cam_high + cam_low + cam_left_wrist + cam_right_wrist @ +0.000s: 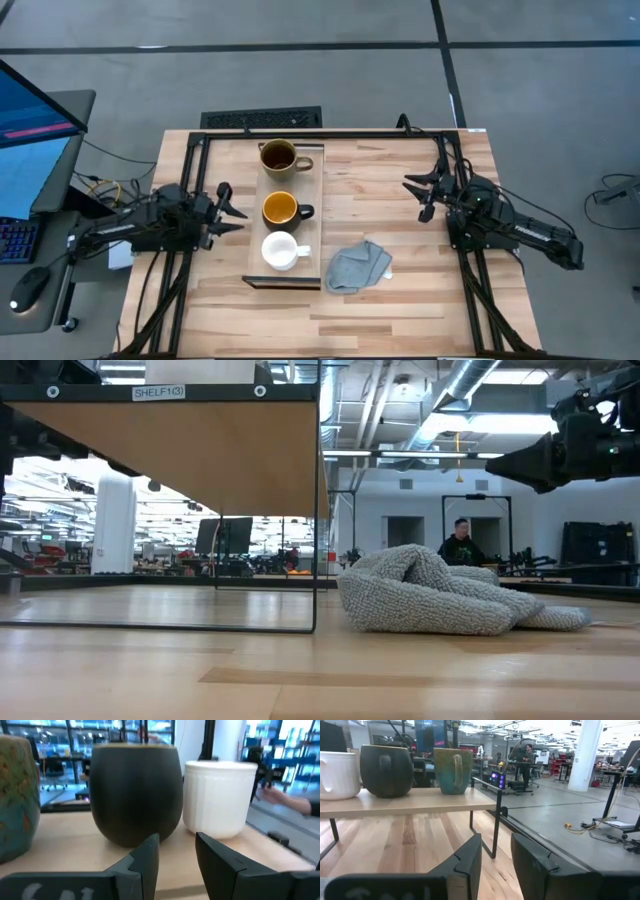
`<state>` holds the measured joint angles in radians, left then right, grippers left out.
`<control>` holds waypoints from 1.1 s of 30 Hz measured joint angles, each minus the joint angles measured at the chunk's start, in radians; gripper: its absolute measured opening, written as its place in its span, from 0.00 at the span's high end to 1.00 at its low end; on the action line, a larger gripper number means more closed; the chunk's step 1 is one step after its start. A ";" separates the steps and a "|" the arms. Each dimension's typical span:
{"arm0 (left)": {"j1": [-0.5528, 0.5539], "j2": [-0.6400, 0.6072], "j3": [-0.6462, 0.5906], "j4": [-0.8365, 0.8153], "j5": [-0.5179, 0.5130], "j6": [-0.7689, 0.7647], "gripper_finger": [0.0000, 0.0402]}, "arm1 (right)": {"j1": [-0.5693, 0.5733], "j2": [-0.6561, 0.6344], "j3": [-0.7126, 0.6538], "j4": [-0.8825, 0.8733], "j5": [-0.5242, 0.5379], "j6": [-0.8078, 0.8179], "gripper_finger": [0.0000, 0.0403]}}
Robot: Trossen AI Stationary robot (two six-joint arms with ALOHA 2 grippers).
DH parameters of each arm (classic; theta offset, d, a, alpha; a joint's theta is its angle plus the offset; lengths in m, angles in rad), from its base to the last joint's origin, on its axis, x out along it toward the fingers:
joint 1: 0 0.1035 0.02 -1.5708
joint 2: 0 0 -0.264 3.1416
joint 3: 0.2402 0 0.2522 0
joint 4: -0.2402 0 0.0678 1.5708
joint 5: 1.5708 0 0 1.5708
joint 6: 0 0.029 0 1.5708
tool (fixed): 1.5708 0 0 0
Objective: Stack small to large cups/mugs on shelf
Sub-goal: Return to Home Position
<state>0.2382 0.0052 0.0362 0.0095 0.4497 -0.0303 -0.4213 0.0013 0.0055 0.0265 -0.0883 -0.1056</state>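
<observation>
All three mugs are seated on the shelf [312, 182], lined up along its length. The shelf is set left of centre on the tabletop [400, 310], running from the far edge toward the near edge.
- The brown-olive mug [278, 157] is placed at the shelf's far end.
- The black mug with yellow-orange inside [280, 209] is placed mid-shelf.
- The small white mug [280, 251] is placed at the near end.
- All are upright, with handles turned toward the tabletop's right edge. The gaps between them are small, and contact can't be confirmed.

The left gripper [177, 845] is held at the shelf's left long side, level with the black mug. It is empty, with a gap seen between its fingers, and nothing is touched.

The right gripper [496, 842] is held well apart from the shelf, near the tabletop's right edge toward the far corner, and is aimed at the mugs. Its fingers are parted and nothing is held.

A crumpled grey cloth [358, 266] is left on the tabletop just beside the shelf's near right corner. The label "SHELF1(3)" is read on the shelf's front edge in the low view.
</observation>
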 joint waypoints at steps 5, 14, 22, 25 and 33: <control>0.000 -0.002 -0.024 0.075 -0.001 -0.015 0.70 | 0.000 0.000 0.000 0.001 0.000 0.000 0.69; 0.000 0.008 -0.025 0.048 -0.259 -0.061 0.70 | 0.000 0.000 0.000 0.000 0.000 0.000 0.69; -0.002 0.008 -0.027 0.024 -0.418 -0.130 0.70 | 0.000 0.000 0.000 0.000 0.000 0.001 0.69; -0.002 0.008 -0.027 0.019 -0.445 -0.147 0.70 | 0.000 0.000 0.000 0.000 0.000 0.001 0.69; -0.002 0.008 -0.029 0.017 -0.458 -0.158 0.70 | 0.000 0.000 0.000 0.000 0.000 0.001 0.69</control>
<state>0.2359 0.0132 0.0075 0.0265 -0.0086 -0.1883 -0.4213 0.0013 0.0051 0.0269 -0.0883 -0.1051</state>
